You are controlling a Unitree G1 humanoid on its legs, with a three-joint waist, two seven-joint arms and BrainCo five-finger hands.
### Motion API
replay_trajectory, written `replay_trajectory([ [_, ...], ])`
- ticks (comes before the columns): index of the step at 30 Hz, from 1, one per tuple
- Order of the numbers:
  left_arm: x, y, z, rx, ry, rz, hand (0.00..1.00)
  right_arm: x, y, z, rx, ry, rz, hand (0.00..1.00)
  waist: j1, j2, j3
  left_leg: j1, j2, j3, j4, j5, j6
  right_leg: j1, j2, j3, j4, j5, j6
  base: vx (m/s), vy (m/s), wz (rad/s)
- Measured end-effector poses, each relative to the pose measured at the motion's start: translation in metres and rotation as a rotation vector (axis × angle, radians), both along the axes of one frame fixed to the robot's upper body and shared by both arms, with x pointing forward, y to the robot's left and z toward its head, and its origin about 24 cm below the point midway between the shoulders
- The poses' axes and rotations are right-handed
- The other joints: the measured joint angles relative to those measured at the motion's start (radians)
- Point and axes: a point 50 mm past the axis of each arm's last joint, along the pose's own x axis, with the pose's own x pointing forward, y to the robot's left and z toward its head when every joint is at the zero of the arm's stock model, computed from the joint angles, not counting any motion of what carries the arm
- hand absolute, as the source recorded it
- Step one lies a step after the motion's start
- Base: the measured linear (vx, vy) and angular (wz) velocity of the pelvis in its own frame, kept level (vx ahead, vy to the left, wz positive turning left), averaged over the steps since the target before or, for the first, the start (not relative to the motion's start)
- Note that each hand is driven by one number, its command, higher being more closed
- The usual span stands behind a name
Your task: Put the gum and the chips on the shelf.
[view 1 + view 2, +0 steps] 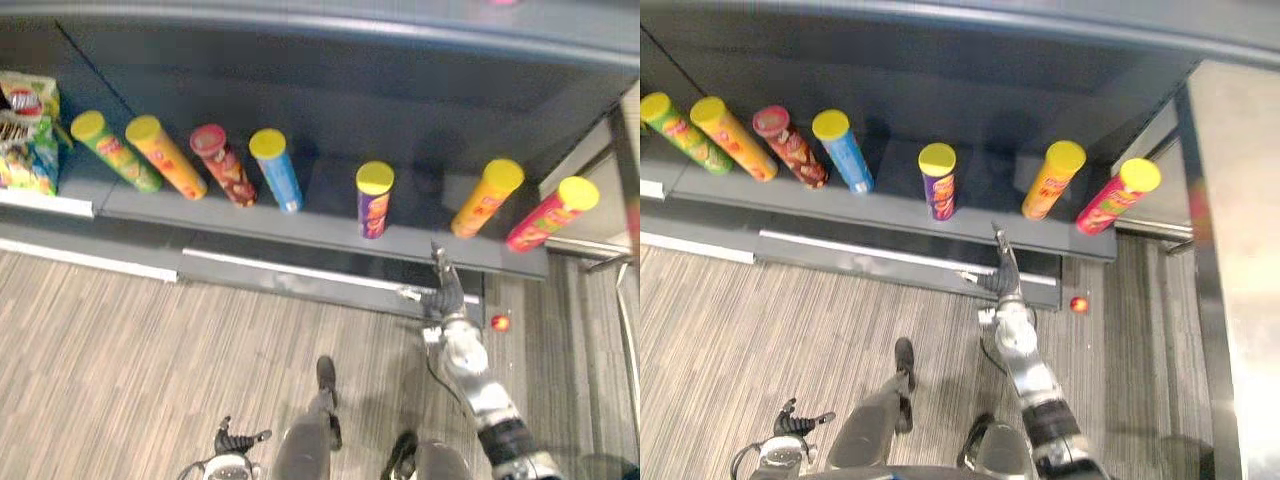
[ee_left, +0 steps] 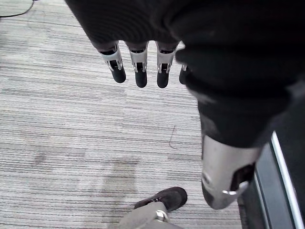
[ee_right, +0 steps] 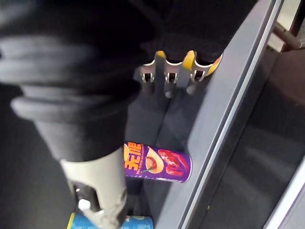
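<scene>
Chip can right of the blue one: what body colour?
Purple cylindrical chip can; right wrist view.

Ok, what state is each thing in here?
Right robot hand: open, empty, extended toward shelf.
Left robot hand: open, empty, over floor.
Purple can: upright on shelf, lidded.
Other cans: upright on shelf.
Small red item: lying on floor.
Chip bags: on shelf.

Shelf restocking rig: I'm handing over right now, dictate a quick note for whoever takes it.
Left hand: open, empty, low over the floor.
Right hand: open, empty, fingers straight, at the shelf edge by the purple can.
Done: chip cans stand along the shelf, chip bags at its left end.
Left: a small red object lies on the floor beside the right hand, possibly the gum, can't tell; shelve it if so.
</scene>
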Motion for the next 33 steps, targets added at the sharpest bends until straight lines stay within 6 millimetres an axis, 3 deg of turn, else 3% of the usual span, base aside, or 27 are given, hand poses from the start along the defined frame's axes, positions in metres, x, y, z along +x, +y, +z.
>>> replay_trajectory([
  [6,-0.016,-0.013,-0.008,-0.083,0.038,0.016,0.00,-0.047,-0.019,-0.046,0.062,0.195,-0.019,0.00,-0.027,-0.006,-0.061,0.078,0.018,0.064,-0.008,-0.027,-0.003,0.068,0.022,0.062,-0.085,0.048,0.002,0.00,0.006,-0.36],
  [11,-0.035,-0.013,-0.012,-0.118,0.063,0.105,0.00,-0.096,-0.044,-0.100,0.103,0.463,-0.137,0.00,-0.050,-0.005,-0.097,0.117,0.032,0.097,-0.009,-0.042,-0.011,0.104,0.039,0.097,-0.132,0.072,-0.002,-0.02,0.010,-0.23],
  [16,-0.055,-0.014,-0.017,-0.195,0.084,0.233,0.00,-0.161,-0.060,-0.154,0.161,0.796,-0.290,0.00,-0.057,-0.012,-0.115,0.153,0.034,0.115,-0.009,-0.052,-0.010,0.140,0.044,0.112,-0.157,0.084,0.001,0.01,0.001,-0.08],
  [19,-0.062,-0.016,-0.019,-0.225,0.099,0.249,0.00,-0.174,-0.070,-0.166,0.251,0.867,-0.427,0.00,-0.062,-0.015,-0.124,0.169,0.035,0.130,-0.009,-0.058,-0.009,0.152,0.045,0.131,-0.174,0.092,0.001,0.03,0.006,-0.19],
  [21,-0.066,-0.017,-0.021,-0.246,0.109,0.268,0.00,-0.197,-0.074,-0.180,0.393,0.967,-0.587,0.00,-0.060,-0.017,-0.130,0.181,0.035,0.149,-0.010,-0.066,-0.009,0.161,0.045,0.146,-0.188,0.105,0.002,0.05,0.018,-0.21],
  [26,-0.072,-0.017,-0.022,-0.294,0.110,0.323,0.00,-0.241,-0.073,-0.193,0.543,1.132,-0.773,0.00,-0.069,-0.022,-0.129,0.218,0.019,0.154,-0.010,-0.081,-0.011,0.208,0.035,0.148,-0.217,0.113,0.009,0.06,0.015,-0.05],
  [33,-0.077,-0.017,-0.024,-0.331,0.114,0.367,0.00,-0.239,-0.073,-0.194,0.616,1.124,-0.838,0.00,-0.076,-0.025,-0.127,0.234,0.005,0.152,-0.010,-0.089,-0.007,0.235,0.028,0.141,-0.236,0.116,0.014,0.00,0.002,0.01],
])
